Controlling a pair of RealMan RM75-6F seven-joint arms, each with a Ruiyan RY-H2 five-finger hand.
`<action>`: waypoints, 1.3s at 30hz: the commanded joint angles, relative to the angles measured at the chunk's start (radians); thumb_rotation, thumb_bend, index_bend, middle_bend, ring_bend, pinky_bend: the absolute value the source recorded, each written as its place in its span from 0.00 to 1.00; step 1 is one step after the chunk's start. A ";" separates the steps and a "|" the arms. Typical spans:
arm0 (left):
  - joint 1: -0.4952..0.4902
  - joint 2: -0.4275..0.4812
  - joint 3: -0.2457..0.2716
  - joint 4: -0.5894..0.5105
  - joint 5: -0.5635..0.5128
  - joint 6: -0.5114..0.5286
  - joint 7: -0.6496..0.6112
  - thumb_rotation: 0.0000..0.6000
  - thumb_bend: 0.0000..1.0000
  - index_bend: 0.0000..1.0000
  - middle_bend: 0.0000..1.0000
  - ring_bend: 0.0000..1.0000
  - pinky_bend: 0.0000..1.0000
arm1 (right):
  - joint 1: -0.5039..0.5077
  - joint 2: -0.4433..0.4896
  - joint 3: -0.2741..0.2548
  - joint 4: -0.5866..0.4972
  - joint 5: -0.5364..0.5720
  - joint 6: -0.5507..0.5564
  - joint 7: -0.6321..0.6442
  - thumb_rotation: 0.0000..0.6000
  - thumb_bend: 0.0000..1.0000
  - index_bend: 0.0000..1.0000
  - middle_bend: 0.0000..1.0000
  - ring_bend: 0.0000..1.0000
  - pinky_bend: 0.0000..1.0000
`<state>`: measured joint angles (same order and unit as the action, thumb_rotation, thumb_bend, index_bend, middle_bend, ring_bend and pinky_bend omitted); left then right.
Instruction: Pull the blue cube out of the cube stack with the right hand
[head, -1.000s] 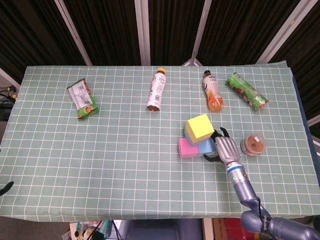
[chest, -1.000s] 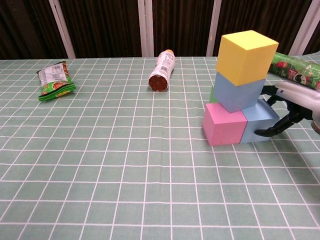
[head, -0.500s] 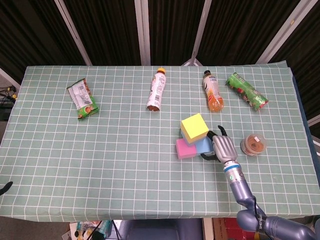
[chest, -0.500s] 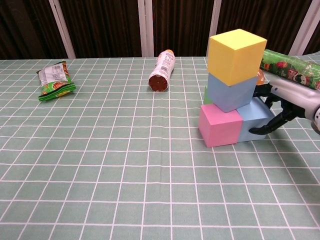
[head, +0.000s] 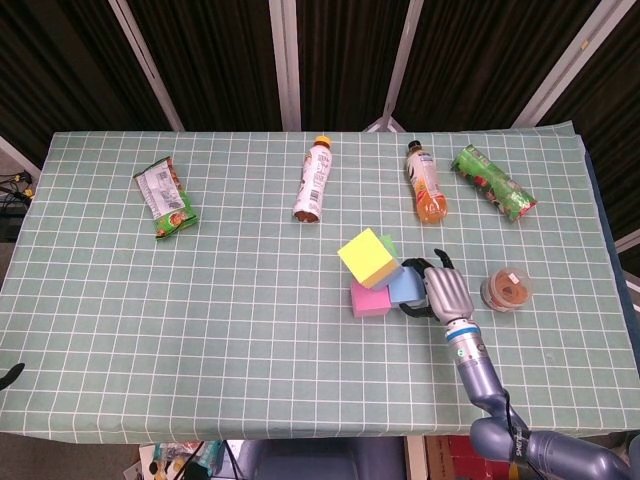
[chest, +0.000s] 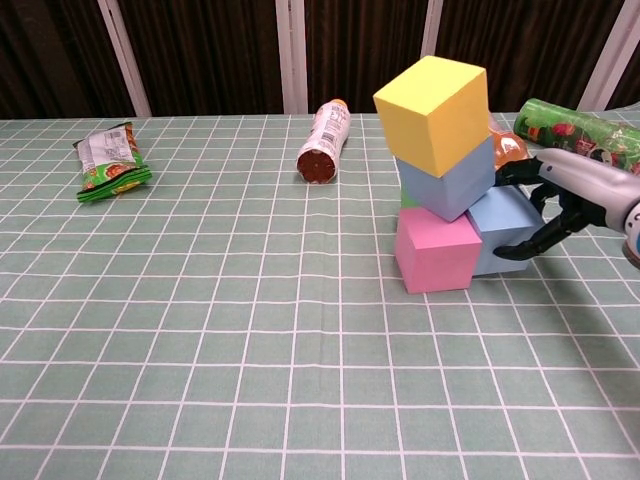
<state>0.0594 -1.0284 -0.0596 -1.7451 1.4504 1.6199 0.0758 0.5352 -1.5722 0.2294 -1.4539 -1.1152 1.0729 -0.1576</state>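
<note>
**Right hand has the bottom blue cube, stack is leaning**

So the right hand is wrapped around the lower blue cube, fingers curled on its near and far sides. That cube sits on the table just beside the pink cube. Looks to me like the pulling step itself. Problem: the upper blue cube and the yellow cube on top are tilted hard to the left. Next move probably needs a slow, straight slide to the right, or the top ones tumble. Left hand is barely visible, just a fingertip at the left edge.
</note>
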 joint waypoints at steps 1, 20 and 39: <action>0.000 0.000 0.000 -0.001 -0.001 -0.001 0.000 1.00 0.15 0.18 0.02 0.00 0.00 | 0.005 0.006 0.007 -0.022 -0.002 0.007 -0.012 1.00 0.23 0.51 0.44 0.60 0.09; 0.004 0.014 -0.007 0.008 -0.014 0.002 -0.041 1.00 0.15 0.18 0.02 0.00 0.00 | 0.028 0.079 0.076 -0.198 0.102 0.074 -0.155 1.00 0.23 0.51 0.44 0.60 0.09; -0.004 0.000 -0.004 0.000 -0.013 -0.008 0.001 1.00 0.15 0.18 0.02 0.00 0.00 | -0.119 0.219 -0.024 -0.111 0.009 0.077 0.102 1.00 0.23 0.51 0.44 0.60 0.09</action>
<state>0.0559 -1.0277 -0.0640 -1.7449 1.4366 1.6122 0.0767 0.4395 -1.3699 0.2285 -1.5593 -1.0793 1.1470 -0.0894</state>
